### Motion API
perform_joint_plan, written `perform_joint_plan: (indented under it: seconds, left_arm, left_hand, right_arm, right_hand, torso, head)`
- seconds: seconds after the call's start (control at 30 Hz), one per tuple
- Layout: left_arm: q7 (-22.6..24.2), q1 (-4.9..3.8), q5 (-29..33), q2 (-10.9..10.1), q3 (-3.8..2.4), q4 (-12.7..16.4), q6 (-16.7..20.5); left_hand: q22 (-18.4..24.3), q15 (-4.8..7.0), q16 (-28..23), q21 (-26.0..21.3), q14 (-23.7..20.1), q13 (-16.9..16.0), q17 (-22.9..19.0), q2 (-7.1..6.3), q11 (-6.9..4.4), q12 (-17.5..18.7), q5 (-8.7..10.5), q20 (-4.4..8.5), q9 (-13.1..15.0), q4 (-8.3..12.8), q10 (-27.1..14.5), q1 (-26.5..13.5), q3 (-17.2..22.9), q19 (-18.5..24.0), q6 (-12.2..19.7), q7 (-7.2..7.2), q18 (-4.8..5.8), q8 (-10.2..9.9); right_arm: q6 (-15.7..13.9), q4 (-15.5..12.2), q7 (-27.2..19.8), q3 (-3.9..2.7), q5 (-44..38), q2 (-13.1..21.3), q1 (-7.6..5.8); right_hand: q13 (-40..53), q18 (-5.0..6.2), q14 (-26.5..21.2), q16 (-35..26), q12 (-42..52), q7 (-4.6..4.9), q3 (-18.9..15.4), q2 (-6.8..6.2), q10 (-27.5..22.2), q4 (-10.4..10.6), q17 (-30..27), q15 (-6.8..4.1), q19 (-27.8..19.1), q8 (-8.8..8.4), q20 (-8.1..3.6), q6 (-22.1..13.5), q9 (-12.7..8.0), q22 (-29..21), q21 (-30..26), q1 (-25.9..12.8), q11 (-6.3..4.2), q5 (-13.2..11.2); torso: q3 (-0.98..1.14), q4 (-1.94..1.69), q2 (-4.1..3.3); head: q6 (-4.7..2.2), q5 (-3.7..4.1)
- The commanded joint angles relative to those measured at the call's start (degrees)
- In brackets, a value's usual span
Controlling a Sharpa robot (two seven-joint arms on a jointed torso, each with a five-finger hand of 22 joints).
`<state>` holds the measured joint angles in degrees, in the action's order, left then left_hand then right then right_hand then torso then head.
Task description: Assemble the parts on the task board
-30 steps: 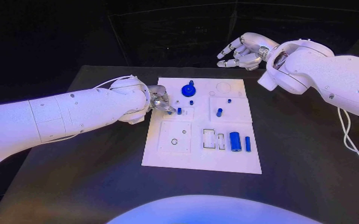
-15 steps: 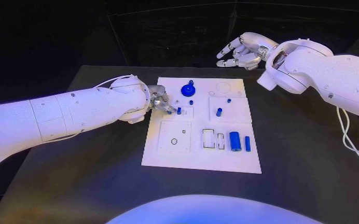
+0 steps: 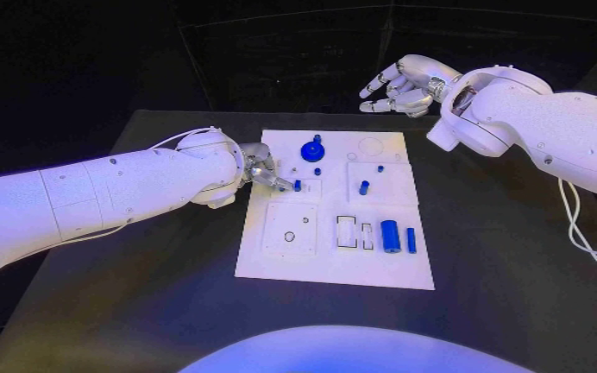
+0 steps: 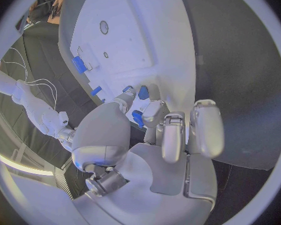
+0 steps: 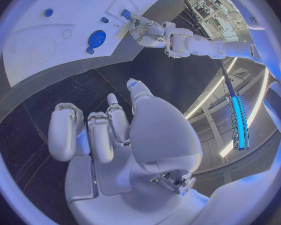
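Board (image 3: 334, 269) lies mid-table; much is left, I judge. Near its front-right corner 2 blue parts (image 3: 392, 235) lie loose. At its left edge the left hand (image 3: 264, 171) pinches a small peg (image 3: 296, 185). Beyond the far edge, the right hand (image 3: 400, 86) hangs released.

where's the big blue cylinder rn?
In the head view the big blue cylinder lies on the task board, toward its near right corner, between a slim blue pin and the white rectangular slots, away from both hands.
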<state>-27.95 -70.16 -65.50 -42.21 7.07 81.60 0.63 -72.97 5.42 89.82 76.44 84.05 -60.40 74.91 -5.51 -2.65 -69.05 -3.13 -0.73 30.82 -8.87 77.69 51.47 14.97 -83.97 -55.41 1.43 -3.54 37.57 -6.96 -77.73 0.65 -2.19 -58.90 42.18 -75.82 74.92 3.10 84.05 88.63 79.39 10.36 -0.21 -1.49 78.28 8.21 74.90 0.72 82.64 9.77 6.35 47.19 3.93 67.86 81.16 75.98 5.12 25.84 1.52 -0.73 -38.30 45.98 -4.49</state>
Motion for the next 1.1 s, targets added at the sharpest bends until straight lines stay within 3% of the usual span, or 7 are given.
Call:
perform_joint_plan:
  seconds: [0.03, 0.27, 0.5, 0.67, 0.8, 0.93, 1.1]
  left_arm:
    - [2.4, -0.12, 2.0, -0.6, -0.02, 0.5, 3.9]
    - [8.3, -0.37, 4.9, -2.1, -0.11, 1.6, 11.2]
    - [19.4, -0.68, 13.0, -2.7, -0.13, 0.8, 19.1]
    - [24.4, -0.88, 15.4, -1.8, -0.12, -0.9, 18.8]
    - [30.8, -0.96, 10.9, 0.0, -0.11, -2.9, 18.0]
    - [35.3, -1.01, 4.0, 2.4, -0.11, -4.8, 16.8]
    - [36.4, -1.05, -4.0, 5.3, -0.12, -7.0, 13.8]
  left_hand:
    - [0.6, 0.45, 0.2, -0.5, 6.0, 0.8, 15.1, 0.62, 0.08, 0.4, 0.18, 0.31, 0.1, -1.3, -0.5, -0.1, -2.2, -0.7, 0.0, -0.08, -0.43, -0.3]
    - [3.6, 0.13, 0.2, -3.4, 6.0, 4.8, 15.1, 2.5, 0.55, 3.5, 0.16, 0.23, 0.1, -4.8, -3.2, 2.2, -7.2, 0.4, 2.1, 0.49, -1.12, -0.5]
    - [17.7, -1.99, -4.8, -16.6, 3.4, 21.3, 7.2, 3.86, 3.13, 17.3, 0.18, -1.61, -2.0, -7.7, -15.4, 5.6, -11.7, 5.9, 8.3, 3.42, -3.75, -3.2]
    - [33.9, -4.1, -14.9, -33.4, -3.2, 25.3, -6.1, 4.77, 5.8, 22.4, 0.0, -3.63, -5.0, -4.2, -22.6, 15.7, -11.4, 14.0, 11.0, 5.94, -6.57, -5.5]
    - [35.6, -5.02, -18.4, -36.0, -6.1, 28.8, -10.7, 6.12, 6.49, 26.7, 0.1, -4.53, -7.7, 0.5, -26.9, 24.7, -8.2, 15.2, 11.3, 6.62, -6.79, -7.7]
    - [36.3, -5.51, -18.9, -37.2, -7.4, 35.5, -12.4, 4.64, 6.8, 32.8, -0.15, -4.89, -13.0, 4.1, -26.8, 30.7, -4.9, 15.2, 8.1, 6.86, -7.02, -12.5]
    - [36.2, -6.02, -18.6, -36.8, -6.1, 43.5, -13.7, 2.02, 7.78, 41.6, -0.03, -5.36, -17.3, 6.0, -27.6, 32.2, -2.5, 13.3, 6.7, 7.19, -6.93, -17.6]
  right_arm:
    - [0.3, 0.1, -0.7, -0.03, 0.0, -0.1, -0.11]
    - [0.3, 0.2, -0.7, -0.03, 0.0, -0.1, -0.1]
    - [0.3, 0.2, -0.7, -0.03, 0.0, -0.1, -0.09]
    - [0.2, 0.3, -0.7, -0.03, 0.0, -0.1, -0.09]
    - [0.2, 0.3, -0.8, -0.03, 0.0, -0.2, -0.09]
    - [0.1, 0.4, -0.9, -0.03, 0.0, -0.4, -0.08]
    - [0.1, 0.5, -1.0, -0.02, 0.0, -0.6, -0.08]
  right_hand:
    - [-0.1, 0.97, 5.2, -0.3, -0.1, -0.22, -0.1, 0.06, -0.3, 0.1, 12.1, -0.3, -0.4, 0.33, -0.15, -0.3, -0.1, 0.0, -0.3, 0.1, -0.07, 0.1]
    - [-0.2, 0.99, 5.1, -0.4, -0.2, -0.21, -0.2, 0.05, -0.4, 0.1, 12.0, -0.31, -0.4, 0.33, -0.15, -0.4, -0.1, -0.1, -0.4, 0.1, -0.07, 0.1]
    - [-0.2, 0.99, 5.1, -0.4, -0.2, -0.21, -0.2, 0.05, -0.4, 0.1, 12.0, -0.31, -0.4, 0.33, -0.15, -0.4, -0.1, -0.1, -0.4, 0.1, -0.07, 0.1]
    - [-0.2, 0.99, 5.1, -0.4, -0.2, -0.21, -0.2, 0.05, -0.4, 0.1, 12.0, -0.31, -0.4, 0.33, -0.15, -0.4, -0.1, -0.1, -0.4, 0.1, -0.07, 0.1]
    - [-0.2, 0.99, 5.1, -0.4, -0.2, -0.21, -0.2, 0.05, -0.4, 0.1, 11.9, -0.3, -0.4, 0.33, -0.15, -0.4, -0.1, -0.2, -0.4, 0.1, -0.07, 0.1]
    - [-0.3, 1.0, 5.1, -0.5, -0.3, -0.22, -0.2, 0.06, -0.5, 0.1, 11.9, -0.31, -0.5, 0.34, -0.15, -0.4, -0.1, -0.2, -0.4, 0.1, -0.07, 0.1]
    - [-0.3, 1.0, 5.1, -0.5, -0.3, -0.22, -0.2, 0.06, -0.5, 0.1, 11.9, -0.31, -0.5, 0.34, -0.15, -0.4, -0.1, -0.2, -0.4, 0.1, -0.07, 0.1]
  torso:
    - [0.06, -0.01, 0.03]
    - [0.04, -0.04, 0.0]
    - [0.09, -0.01, 0.0]
    - [0.09, -0.03, -0.01]
    - [0.04, 0.09, -0.07]
    - [-0.02, 0.13, -0.08]
    - [0.08, 0.13, -0.05]
  head:
    - [-0.04, 0.1]
    - [-0.18, 0.26]
    - [-0.42, 0.33]
    - [-0.48, 0.37]
    - [-0.77, 0.58]
    - [-1.04, 1.1]
    - [-1.17, 1.39]
